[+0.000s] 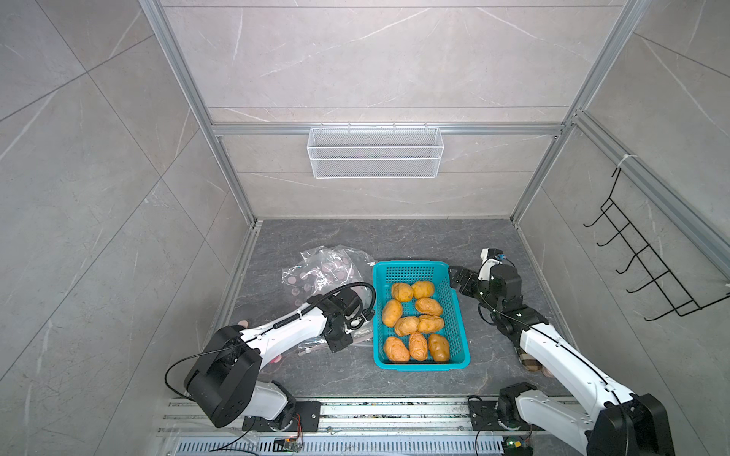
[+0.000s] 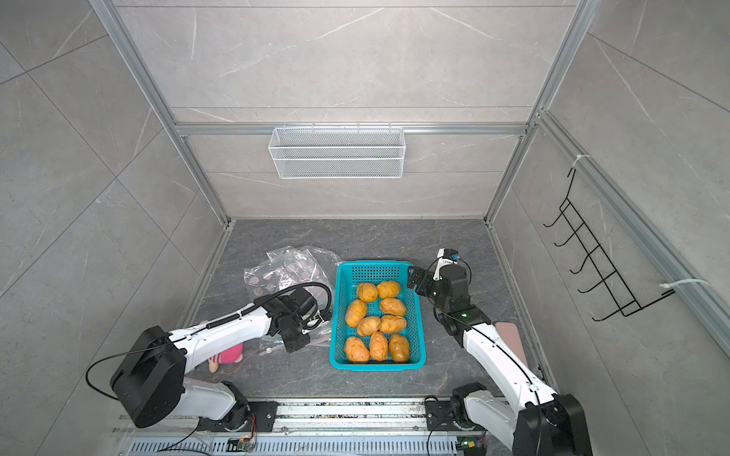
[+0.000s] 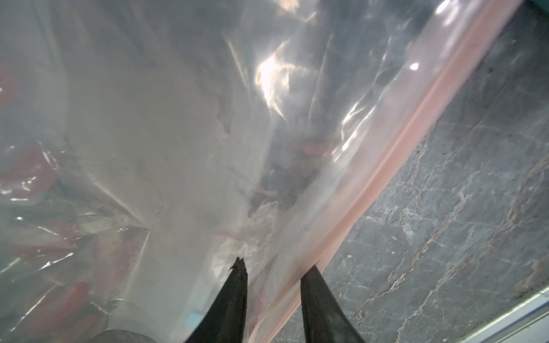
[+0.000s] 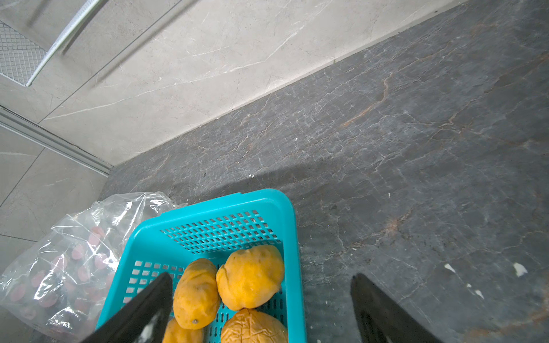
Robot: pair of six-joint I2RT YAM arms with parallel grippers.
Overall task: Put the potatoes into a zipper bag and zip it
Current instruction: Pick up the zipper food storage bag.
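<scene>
Nine potatoes (image 1: 407, 325) lie in the basket (image 1: 411, 264) mid-frame, the wide-open, empty right tool (image 1: 456, 279) at its upper-right corner; the half-open left tool (image 3: 275, 265) straddles the edge of the bag (image 1: 316, 268).

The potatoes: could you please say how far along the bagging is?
Done: nothing; all nine potatoes lie in the teal basket. In hand: left pincer straddles the zipper bag at its pink edge, jaws apart; right pincer hangs open over the basket's corner. Left: filling, zipping.
</scene>
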